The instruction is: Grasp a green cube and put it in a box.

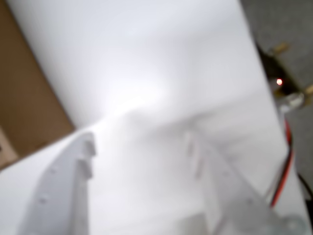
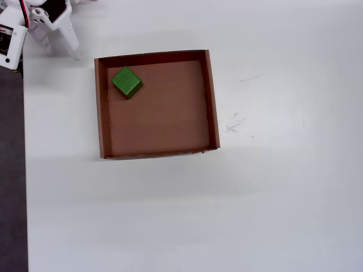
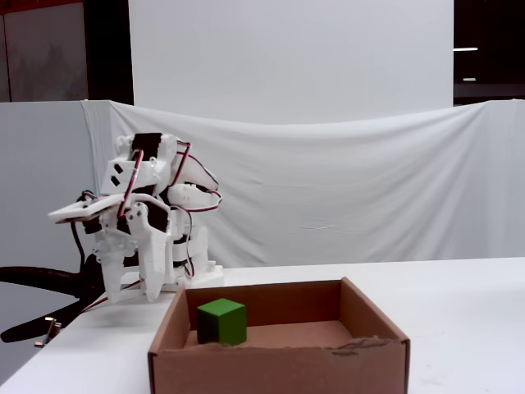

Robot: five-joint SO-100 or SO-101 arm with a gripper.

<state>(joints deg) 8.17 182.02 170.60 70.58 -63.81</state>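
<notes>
The overhead view showed the green cube (image 2: 126,81) lying inside the box (image 2: 212,96); the wrist view showed only the tool (image 1: 142,152), fingers apart, empty.

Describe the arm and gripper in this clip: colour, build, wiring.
The arm is white printed plastic with black servo blocks at the joints and red and black cables looped along it. The gripper has two white fingers with small bolt holes; a red wire runs beside it in the wrist view.

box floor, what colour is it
Plain brown cardboard, no pattern; the box floor shows best in the overhead view.
</notes>
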